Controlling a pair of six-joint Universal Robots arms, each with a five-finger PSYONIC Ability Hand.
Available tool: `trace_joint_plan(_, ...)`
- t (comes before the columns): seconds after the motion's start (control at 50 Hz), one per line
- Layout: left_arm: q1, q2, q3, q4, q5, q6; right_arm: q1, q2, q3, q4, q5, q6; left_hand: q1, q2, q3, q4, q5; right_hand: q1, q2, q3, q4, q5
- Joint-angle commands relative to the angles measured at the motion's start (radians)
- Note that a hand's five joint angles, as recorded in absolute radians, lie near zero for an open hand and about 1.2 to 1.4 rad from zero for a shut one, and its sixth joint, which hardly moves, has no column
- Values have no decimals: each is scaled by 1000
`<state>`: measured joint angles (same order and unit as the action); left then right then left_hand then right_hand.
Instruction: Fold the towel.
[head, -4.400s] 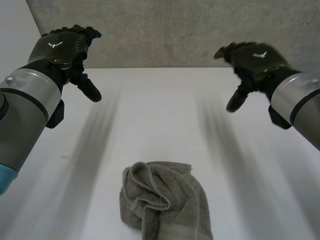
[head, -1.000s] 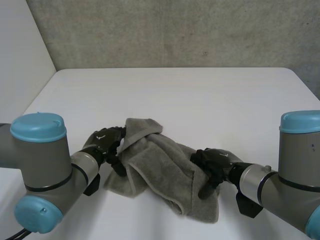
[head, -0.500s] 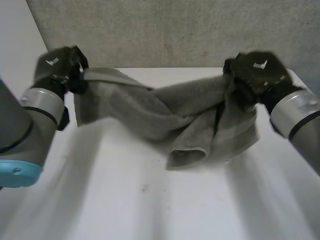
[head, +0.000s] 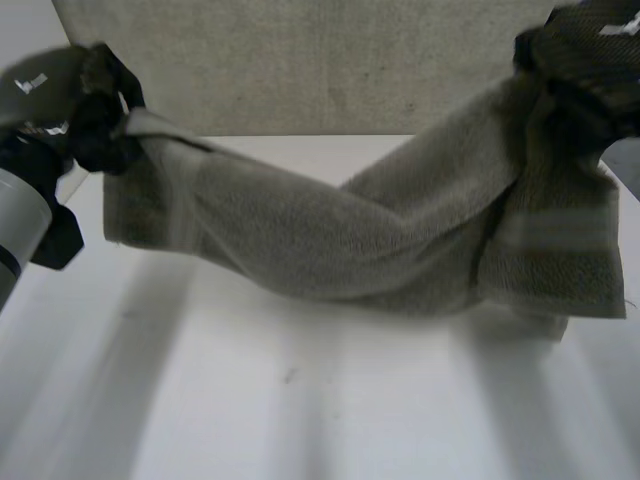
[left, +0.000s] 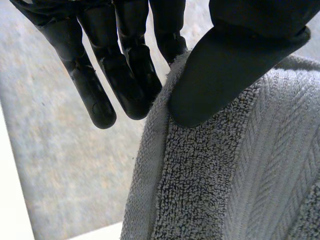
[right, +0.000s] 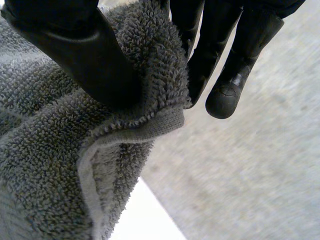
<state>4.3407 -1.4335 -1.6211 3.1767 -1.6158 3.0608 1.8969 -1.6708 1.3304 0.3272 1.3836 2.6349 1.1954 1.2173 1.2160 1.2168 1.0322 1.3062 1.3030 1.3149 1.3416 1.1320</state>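
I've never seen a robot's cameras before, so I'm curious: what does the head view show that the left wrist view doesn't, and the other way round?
The head view adds the big picture: the whole towel strung between the left hand and the right hand, sagging and bunched in the middle over the white table. The left wrist view adds the close-up: the thumb pressing the towel's woven border against the fingers. Shared: the left hand pinching one end of the towel, with the grey wall behind.
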Motion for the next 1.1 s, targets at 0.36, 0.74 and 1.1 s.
trace_joint_plan(0.36, 2, -335, 333, 65, 13, -141, 5, 424, -304, -479, -6, -56, 201, 179, 180, 179, 190, 90, 93, 81, 55, 90)
trace_joint_plan(0.74, 40, -416, -227, 155, 27, 30, -1, 459, 171, -244, -224, -248, 201, 179, 180, 179, 190, 90, 93, 81, 55, 90)
trace_joint_plan(1.1, 91, -229, -352, 128, 30, 125, -4, 372, 478, -330, -202, -221, -897, -919, -917, -918, -908, 90, 93, 81, 55, 90)
